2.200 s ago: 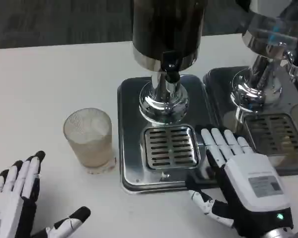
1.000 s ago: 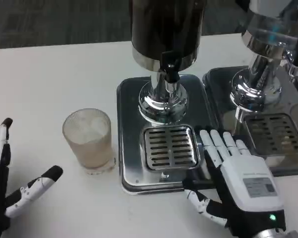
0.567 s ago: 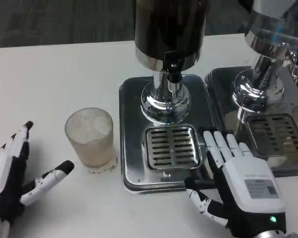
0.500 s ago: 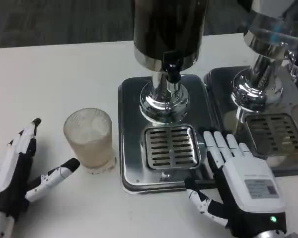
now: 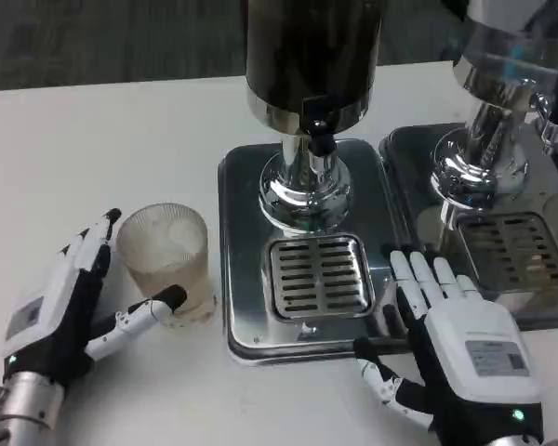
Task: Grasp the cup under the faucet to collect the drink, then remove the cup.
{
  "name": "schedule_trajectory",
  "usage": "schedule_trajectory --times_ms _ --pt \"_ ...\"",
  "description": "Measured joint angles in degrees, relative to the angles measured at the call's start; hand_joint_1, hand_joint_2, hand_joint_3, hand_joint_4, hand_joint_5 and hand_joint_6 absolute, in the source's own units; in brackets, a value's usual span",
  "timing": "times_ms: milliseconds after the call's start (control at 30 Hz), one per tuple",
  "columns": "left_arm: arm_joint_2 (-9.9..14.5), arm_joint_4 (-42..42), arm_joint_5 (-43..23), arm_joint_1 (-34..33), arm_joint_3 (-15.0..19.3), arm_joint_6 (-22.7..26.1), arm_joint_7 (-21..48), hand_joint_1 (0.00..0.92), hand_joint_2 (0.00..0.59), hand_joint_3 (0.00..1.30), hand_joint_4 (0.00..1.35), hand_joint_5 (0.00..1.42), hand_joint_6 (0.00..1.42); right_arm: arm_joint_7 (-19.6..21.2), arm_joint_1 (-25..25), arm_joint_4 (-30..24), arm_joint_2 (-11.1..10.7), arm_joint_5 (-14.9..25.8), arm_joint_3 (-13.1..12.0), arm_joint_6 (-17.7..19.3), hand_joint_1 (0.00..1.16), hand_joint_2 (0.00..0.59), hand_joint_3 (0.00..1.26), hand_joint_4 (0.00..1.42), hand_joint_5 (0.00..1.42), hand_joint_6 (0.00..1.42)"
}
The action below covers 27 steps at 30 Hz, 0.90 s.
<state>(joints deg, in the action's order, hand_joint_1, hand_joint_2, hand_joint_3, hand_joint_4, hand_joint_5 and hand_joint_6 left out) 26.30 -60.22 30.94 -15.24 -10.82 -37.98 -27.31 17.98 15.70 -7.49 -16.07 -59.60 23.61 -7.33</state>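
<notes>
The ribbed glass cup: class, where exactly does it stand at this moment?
In the head view the ribbed glass cup stands on the white table, left of the dispenser's steel drip tray, not under the faucet, with the open left hand beside it.

White table fills foreground; dark grey carpeted floor beyond far edge; even overhead light.

Left robot hand spread open; right robot hand seemingly flat, fingers extended.
</notes>
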Motion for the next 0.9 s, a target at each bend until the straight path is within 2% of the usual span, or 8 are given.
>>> schedule_trajectory --times_ms 367,633,800,900 --pt "-1.6 -3.5 0.9 -3.1 -2.4 -0.2 -2.9 0.004 0.000 0.00 0.00 0.00 0.00 -0.2 0.0 0.0 0.0 0.1 0.0 0.0 0.40 0.399 0.00 0.00 0.00 0.06" --pt "-2.3 -5.7 1.1 -4.6 -4.0 0.2 -4.3 0.098 0.000 0.00 0.00 0.11 0.10 -0.5 0.0 0.0 0.0 0.1 0.0 0.0 0.39 0.394 0.00 0.00 0.00 0.06" --pt "-2.5 -6.3 1.2 -6.0 -4.8 0.5 -5.7 0.144 0.000 0.00 0.00 0.19 0.24 -0.5 0.0 0.0 0.1 0.2 -0.1 0.0 0.39 0.385 0.00 0.00 0.00 0.08" --pt "-2.6 -6.7 1.3 -7.1 -5.5 0.8 -7.0 0.192 0.002 0.00 0.03 0.35 0.51 -0.5 0.0 0.0 0.3 0.2 -0.2 0.0 0.38 0.384 0.00 0.00 0.00 0.08"
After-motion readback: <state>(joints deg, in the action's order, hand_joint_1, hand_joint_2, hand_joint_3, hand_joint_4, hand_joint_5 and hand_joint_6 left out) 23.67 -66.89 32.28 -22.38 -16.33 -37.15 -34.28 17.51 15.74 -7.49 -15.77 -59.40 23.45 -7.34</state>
